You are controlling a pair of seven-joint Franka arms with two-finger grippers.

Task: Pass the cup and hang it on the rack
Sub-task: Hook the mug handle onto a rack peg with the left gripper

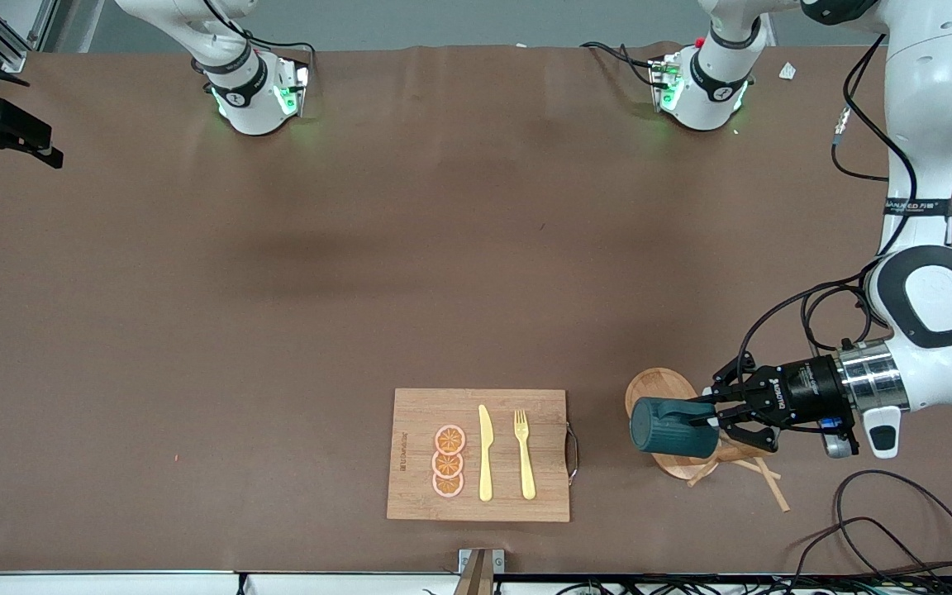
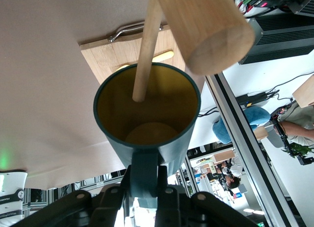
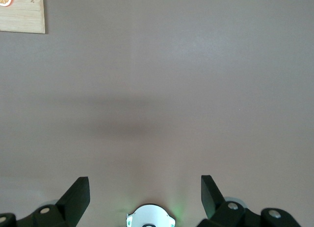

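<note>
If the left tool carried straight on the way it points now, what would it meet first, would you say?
The left tool is shut on the cup by its handle. A rack peg already crosses the cup's mouth, so that peg probably comes first, though depth is unclear.

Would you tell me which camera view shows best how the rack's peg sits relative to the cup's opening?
The left wrist view: it looks into the cup, where a peg of the rack crosses the rim. The front view shows the cup sideways over the rack's base, in the left gripper. The right wrist view shows neither.
</note>
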